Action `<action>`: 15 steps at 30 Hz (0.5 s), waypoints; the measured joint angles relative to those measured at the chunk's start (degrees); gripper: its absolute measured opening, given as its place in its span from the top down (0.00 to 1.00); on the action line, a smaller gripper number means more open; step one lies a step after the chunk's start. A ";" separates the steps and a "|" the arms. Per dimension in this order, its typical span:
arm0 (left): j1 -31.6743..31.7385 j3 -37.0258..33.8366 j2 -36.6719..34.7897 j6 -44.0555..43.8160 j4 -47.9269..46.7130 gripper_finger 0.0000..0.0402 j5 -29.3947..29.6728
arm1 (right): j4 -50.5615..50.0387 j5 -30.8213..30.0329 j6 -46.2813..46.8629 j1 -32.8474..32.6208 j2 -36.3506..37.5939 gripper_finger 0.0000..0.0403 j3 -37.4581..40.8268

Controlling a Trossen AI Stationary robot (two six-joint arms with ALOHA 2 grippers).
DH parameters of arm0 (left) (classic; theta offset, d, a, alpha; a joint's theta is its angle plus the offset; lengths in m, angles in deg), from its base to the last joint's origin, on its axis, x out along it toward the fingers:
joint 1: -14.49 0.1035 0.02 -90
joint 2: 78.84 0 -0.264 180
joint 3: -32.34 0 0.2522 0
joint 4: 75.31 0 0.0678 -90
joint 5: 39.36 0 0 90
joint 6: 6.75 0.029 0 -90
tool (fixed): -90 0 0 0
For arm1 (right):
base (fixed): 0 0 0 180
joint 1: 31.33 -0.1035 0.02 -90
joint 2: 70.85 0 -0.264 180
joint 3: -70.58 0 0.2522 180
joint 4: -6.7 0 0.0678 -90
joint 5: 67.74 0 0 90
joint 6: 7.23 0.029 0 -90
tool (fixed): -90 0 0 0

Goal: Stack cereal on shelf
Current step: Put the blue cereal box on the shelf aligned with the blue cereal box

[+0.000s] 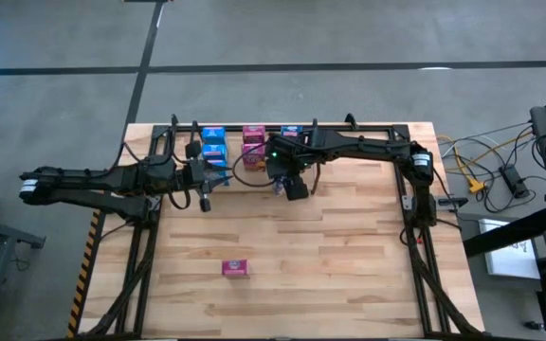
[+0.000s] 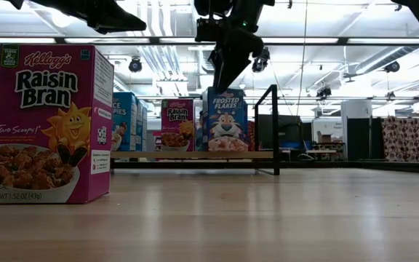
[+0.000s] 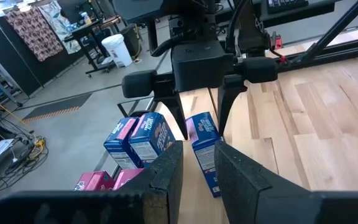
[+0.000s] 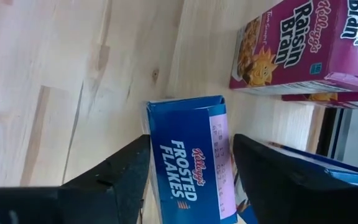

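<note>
Blue box of cereal (image 4: 188, 155) right under the right gripper (image 1: 291, 187), upright at the front of the shelf (image 1: 377, 128).

Fingers apart, one on each side of the box, not squeezing it yet. Tall side of the box pointing straight up at the hand, so probably only a close or a lift away. Left gripper (image 1: 204, 199) just beside, farther from this box, fingers a little apart and holding nothing. One pink box (image 1: 235, 269) well apart, alone on the wood table (image 1: 349, 275).

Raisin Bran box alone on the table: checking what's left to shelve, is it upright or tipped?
Upright. The Raisin Bran box stands on its bottom edge on the table, print reading level, apart from the shelf.
</note>
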 joint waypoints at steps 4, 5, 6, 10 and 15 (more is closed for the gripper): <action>-0.01 0.00 0.00 0.00 0.00 0.81 0.00 | 0.09 0.00 0.09 0.05 0.00 0.49 0.00; -0.01 0.00 0.00 0.00 0.00 0.81 0.00 | 0.19 0.00 0.21 0.05 0.00 0.49 0.00; -0.01 0.00 0.00 0.00 0.00 0.81 0.00 | 0.19 0.00 0.37 0.05 0.00 0.50 0.00; -0.01 0.00 0.00 0.00 0.00 0.81 0.00 | 0.19 0.02 0.75 0.05 0.00 0.50 0.00; -0.01 0.00 0.00 0.00 -0.02 0.81 0.00 | -0.07 -0.06 1.90 0.18 0.00 0.50 0.00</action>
